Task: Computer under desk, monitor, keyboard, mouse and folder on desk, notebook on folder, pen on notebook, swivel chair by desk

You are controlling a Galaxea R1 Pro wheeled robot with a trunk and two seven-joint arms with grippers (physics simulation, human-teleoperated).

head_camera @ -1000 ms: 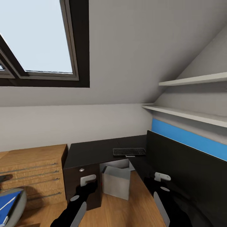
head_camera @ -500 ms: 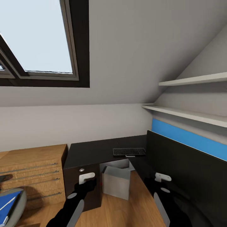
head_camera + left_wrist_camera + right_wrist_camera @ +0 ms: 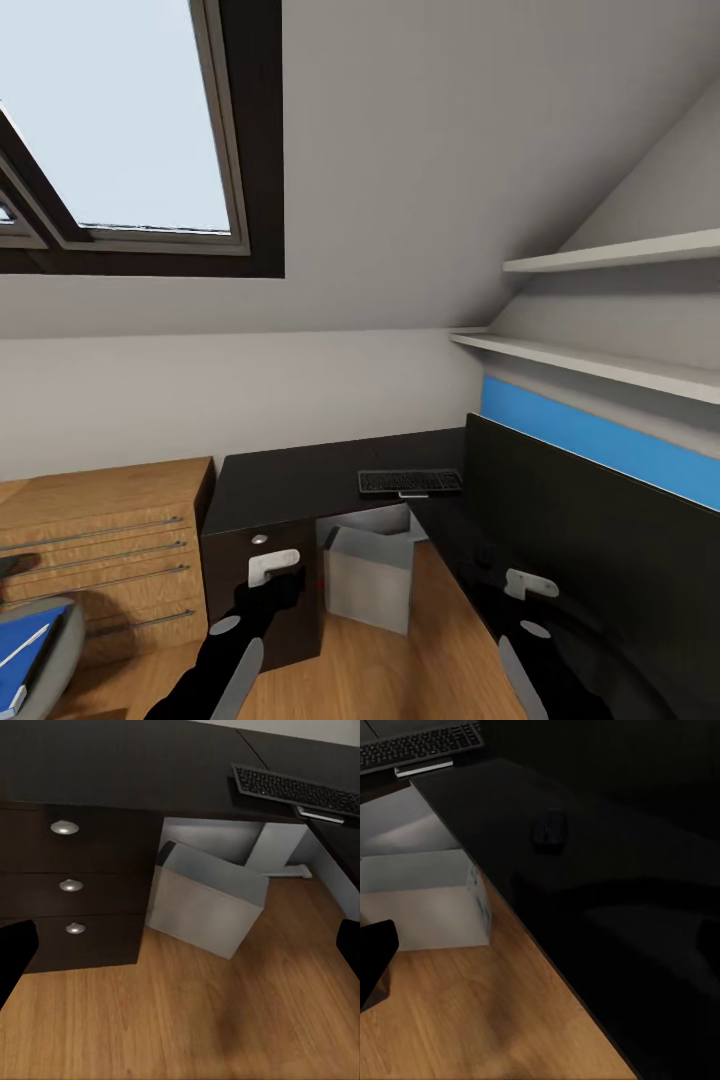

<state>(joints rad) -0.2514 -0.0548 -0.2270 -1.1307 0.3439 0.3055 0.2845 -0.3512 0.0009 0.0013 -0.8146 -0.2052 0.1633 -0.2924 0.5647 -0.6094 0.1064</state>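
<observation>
The left gripper [image 3: 180, 945] hung with jaws apart over bare floor, the computer [image 3: 206, 900] just beyond them under the desk [image 3: 112, 765]. The right gripper's [image 3: 530, 585] jaw state could not be told; ahead of it the mouse [image 3: 549, 829] lay near the desk edge, the keyboard [image 3: 420, 744] farther on.

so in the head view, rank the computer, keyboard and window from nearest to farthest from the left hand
1. Computer: just right of the left hand, under the desk.
2. Keyboard: up on the desk, further right.
3. Window: high on the sloped wall.
</observation>
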